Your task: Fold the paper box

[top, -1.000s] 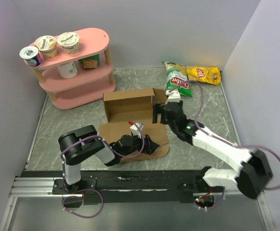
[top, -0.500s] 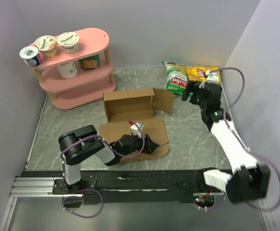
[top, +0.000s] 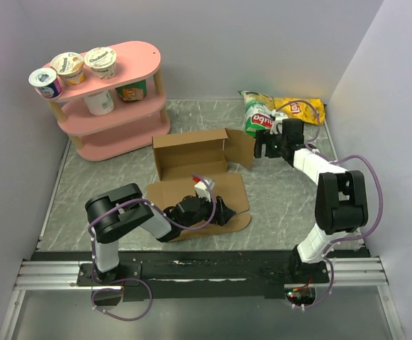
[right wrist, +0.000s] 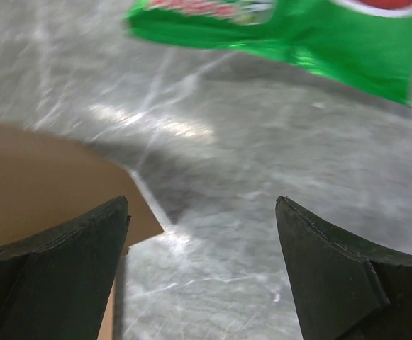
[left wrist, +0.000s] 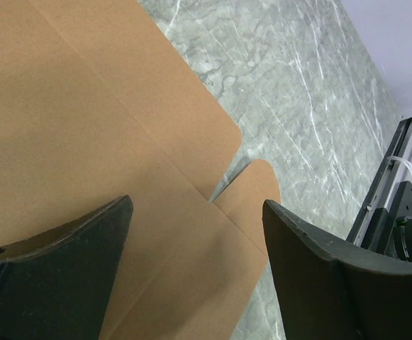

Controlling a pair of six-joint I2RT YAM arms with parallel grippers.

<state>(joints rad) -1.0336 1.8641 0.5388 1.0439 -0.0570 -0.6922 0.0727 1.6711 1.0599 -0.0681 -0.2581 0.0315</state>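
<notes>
Plainly, the paper box (top: 191, 152) was only partway folded where it lay in the middle of the bench (top: 106, 177). Its far half already stood up as a shallow tray with a back wall and short side walls, while the wide lid panel (top: 164, 193) lay flat toward me and the side flap (top: 242, 147) on the right hung outward, not yet tucked. I judged that the flap had to be turned in, the lid swung over the tray, and its tabs pushed home. My left pincer (top: 218, 212) hovered low over the lid panel with its fingers spread and nothing between them. My right pincer (top: 262, 146) sat just beside the loose side flap, also spread and holding nothing. The cardboard was plain brown, matte and unprinted. It had straight pressed crease lines, and a rounded tab (left wrist: 252, 195) jutted from the lid's edge. It looked stiff enough to hold a wall, but I expected it to spring back at the creases. The bench was grey, veined like marble, and faintly glossy. A shiny green chip bag (top: 259, 117) and a yellow chip bag (top: 301, 110) lay behind my right pincer, and a smooth pink shelf (top: 113, 127) stood at the far left.
</notes>
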